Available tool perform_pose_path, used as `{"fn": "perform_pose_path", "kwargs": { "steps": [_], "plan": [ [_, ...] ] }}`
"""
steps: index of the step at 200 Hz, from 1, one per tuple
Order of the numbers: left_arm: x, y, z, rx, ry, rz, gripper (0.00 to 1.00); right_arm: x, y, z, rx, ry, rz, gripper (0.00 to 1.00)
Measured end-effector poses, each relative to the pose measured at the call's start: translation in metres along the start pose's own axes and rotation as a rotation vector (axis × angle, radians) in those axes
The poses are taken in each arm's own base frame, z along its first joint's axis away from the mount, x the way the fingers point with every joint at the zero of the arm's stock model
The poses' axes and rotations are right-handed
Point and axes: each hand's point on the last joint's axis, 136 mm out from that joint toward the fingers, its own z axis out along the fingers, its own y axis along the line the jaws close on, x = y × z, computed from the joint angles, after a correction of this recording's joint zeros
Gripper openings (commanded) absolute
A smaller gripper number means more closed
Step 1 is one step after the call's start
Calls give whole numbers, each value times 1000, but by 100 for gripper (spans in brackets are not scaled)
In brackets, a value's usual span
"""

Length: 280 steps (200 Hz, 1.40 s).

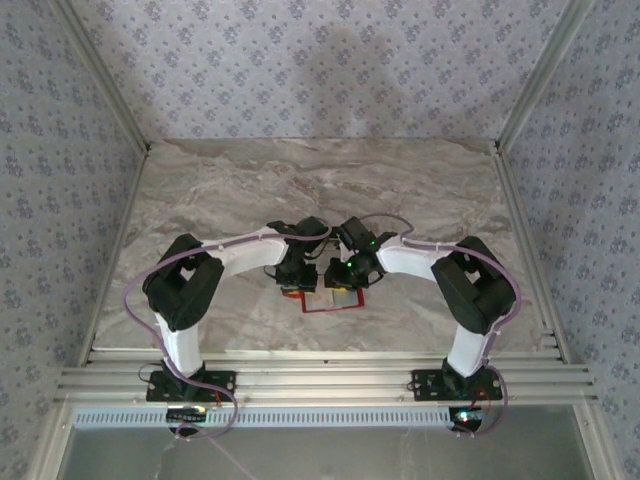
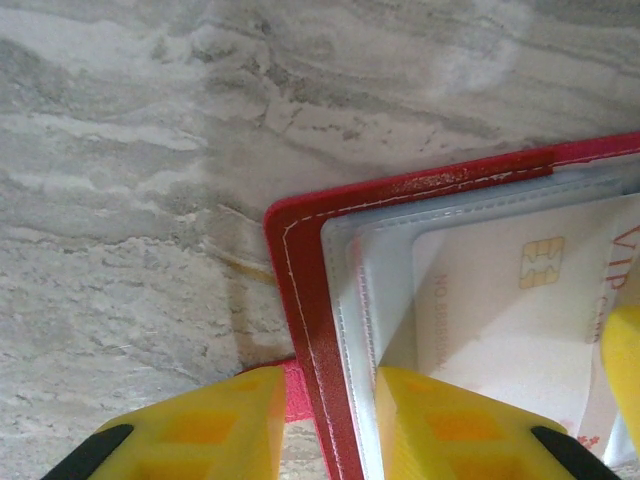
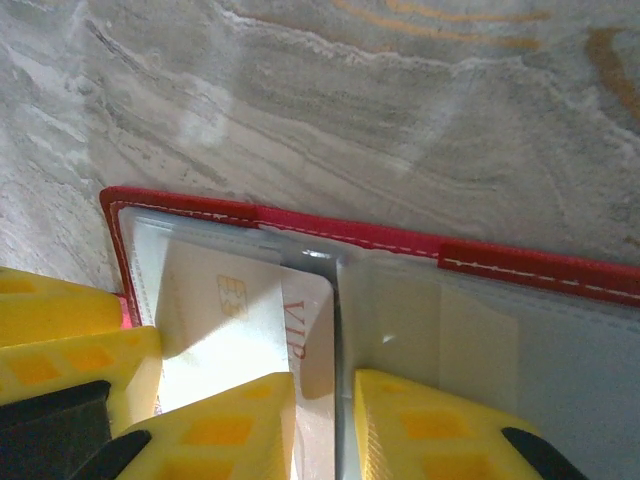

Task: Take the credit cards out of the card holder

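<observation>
The red card holder [image 1: 332, 304] lies open and flat on the marble table near the front middle, with both grippers down over it. My left gripper [image 1: 297, 282] straddles its left edge. In the left wrist view, the red cover [image 2: 300, 280] and the clear pocket rim run through the narrow gap of my left gripper [image 2: 330, 440], unclamped. A pale credit card [image 2: 500, 320] with a gold chip sits in that pocket. My right gripper [image 3: 325, 430] stands narrowly open over the centre fold. The credit card [image 3: 230, 330], marked VIP, sticks out of the left pocket, its end under the gap.
The marble table [image 1: 330, 180] stretches free behind the holder, walled by patterned panels and metal rails at the sides. A finger of the right gripper [image 2: 625, 350] shows at the left wrist view's right edge. The left gripper's finger [image 3: 60, 340] is close beside the card.
</observation>
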Motion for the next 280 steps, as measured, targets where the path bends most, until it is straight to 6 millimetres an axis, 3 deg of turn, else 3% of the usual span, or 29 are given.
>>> {"fn": "perform_pose_path", "kwargs": {
  "steps": [91, 130, 280],
  "plan": [
    [1, 1, 0, -4, 3, 2, 29, 0, 1, 0, -197, -19, 37, 18],
    [1, 1, 0, -4, 3, 2, 29, 0, 11, -1, -273, -21, 15, 18],
    [1, 2, 0, -9, 5, 2, 28, 0, 6, -1, -311, -15, 28, 13]
  ]
}}
